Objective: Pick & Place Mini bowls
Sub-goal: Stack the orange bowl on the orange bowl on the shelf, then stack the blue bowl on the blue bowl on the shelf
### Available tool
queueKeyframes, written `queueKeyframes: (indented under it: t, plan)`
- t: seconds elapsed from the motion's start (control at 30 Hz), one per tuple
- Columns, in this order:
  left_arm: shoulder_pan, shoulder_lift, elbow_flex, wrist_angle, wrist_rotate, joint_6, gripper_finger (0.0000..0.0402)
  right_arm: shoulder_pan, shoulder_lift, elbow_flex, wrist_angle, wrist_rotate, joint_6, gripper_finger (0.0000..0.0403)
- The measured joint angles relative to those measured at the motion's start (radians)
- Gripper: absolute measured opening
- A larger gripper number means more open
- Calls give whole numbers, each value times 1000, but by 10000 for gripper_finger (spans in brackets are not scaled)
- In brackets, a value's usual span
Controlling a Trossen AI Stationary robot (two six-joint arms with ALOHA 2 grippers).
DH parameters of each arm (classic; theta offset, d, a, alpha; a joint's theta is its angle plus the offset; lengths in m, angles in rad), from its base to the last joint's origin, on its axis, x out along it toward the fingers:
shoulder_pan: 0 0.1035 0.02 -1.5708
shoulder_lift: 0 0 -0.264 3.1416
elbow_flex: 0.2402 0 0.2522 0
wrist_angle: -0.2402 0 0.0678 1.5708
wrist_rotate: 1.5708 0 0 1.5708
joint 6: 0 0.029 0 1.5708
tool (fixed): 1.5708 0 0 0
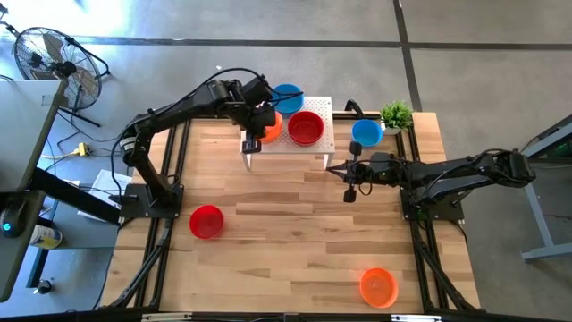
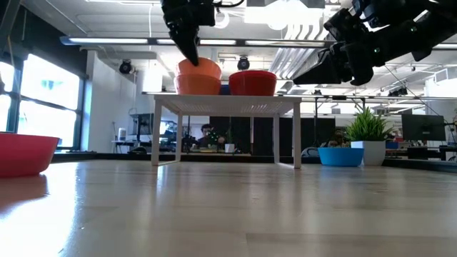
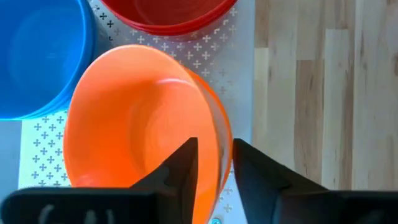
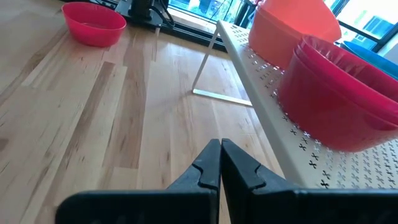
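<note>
On the white perforated stand (image 1: 323,105) at the table's far side sit nested blue bowls (image 1: 288,95), nested red bowls (image 1: 306,128) and two nested orange bowls (image 2: 198,84). The upper orange bowl (image 3: 137,118) lies tilted in the lower one. My left gripper (image 3: 214,168) reaches down over it, open, with one finger inside the bowl and one outside. My right gripper (image 4: 221,162) is shut with nothing in it and hovers over the table, just short of the stand's right end. Loose bowls rest on the table: red (image 1: 206,221), orange (image 1: 378,286), blue (image 1: 366,132). My left gripper straddles the upper orange bowl's rim (image 3: 219,140) on its near side, coming steeply from above. One finger (image 3: 183,171) is inside the bowl and the other (image 3: 255,171) outside. Whether either finger touches the wall I cannot tell. The bowl rests tilted in the lower orange bowl.
A small green plant (image 1: 396,114) in a white pot stands well to the right of the stand, beside the blue bowl on the table. Bare wooden tabletop (image 1: 286,233) lies between the stand and the near edge. A floor fan (image 1: 49,55) stands off the table at the far left.
</note>
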Motion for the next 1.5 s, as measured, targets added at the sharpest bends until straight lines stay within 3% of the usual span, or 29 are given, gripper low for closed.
queueKeyframes:
  t: [0.33,0.57,0.87,0.97,1.3,1.5]
  plan:
    - [0,-33,-1,-8,-5,0,103,0,0,0,0,0,0,0]
    - [0,-32,-1,-44,-35,34,13,0,0,0,0,0,0,0]
    - [0,-32,-1,-56,-22,34,4,0,0,0,0,0,0,0]
    - [0,-32,-1,-53,-26,8,14,0,0,0,0,0,0,0]
    - [0,-32,-1,-53,-26,-17,112,0,0,0,0,0,0,0]
    - [0,-58,-2,-37,-20,-18,94,0,0,0,0,-3,0,0]
